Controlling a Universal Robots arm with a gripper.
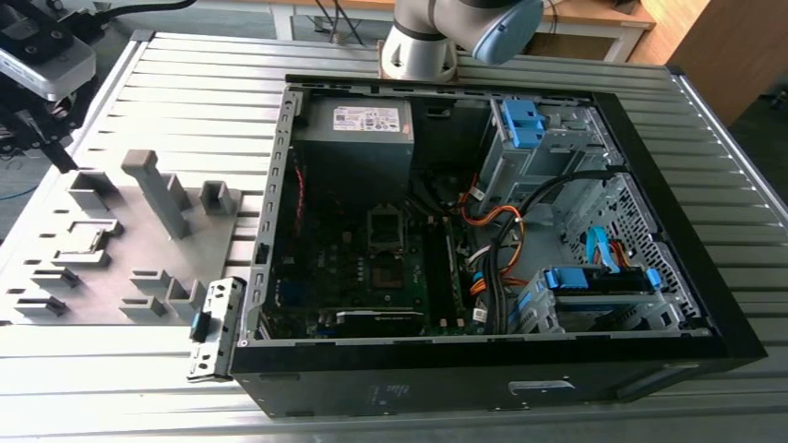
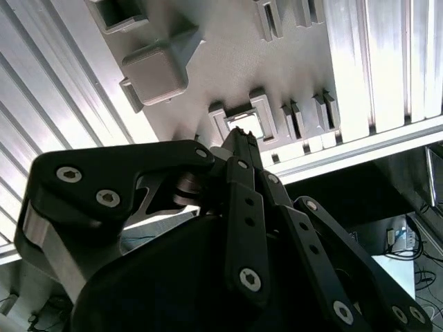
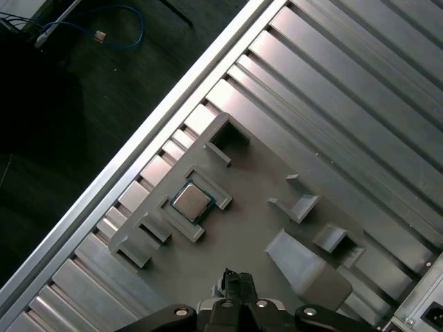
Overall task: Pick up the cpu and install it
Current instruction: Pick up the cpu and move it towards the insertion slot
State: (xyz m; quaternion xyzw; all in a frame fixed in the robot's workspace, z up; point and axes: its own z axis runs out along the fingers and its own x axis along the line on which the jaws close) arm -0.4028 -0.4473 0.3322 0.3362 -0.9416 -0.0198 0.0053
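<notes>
**Silvery-grey cpu in its fixture pocket; gripper closed, empty**

- The cpu (image 3: 191, 201) lies flat in a square pocket of the grey fixture plate (image 3: 256, 235).
- The plate sits on the ribbed aluminium worktop (image 3: 360, 104); the pocket is near the plate's outer edge.
- Gripper (image 2: 239, 135): fingertips drawn together, nothing between them.
- In both wrist views the tips hang above the plate, near the cpu but apart from it.
- In the exterior view the gripper is at the exterior view's left.
- The open computer case (image 1: 493, 378) stands on the plate's other side, toward the exterior view's right.
</notes>
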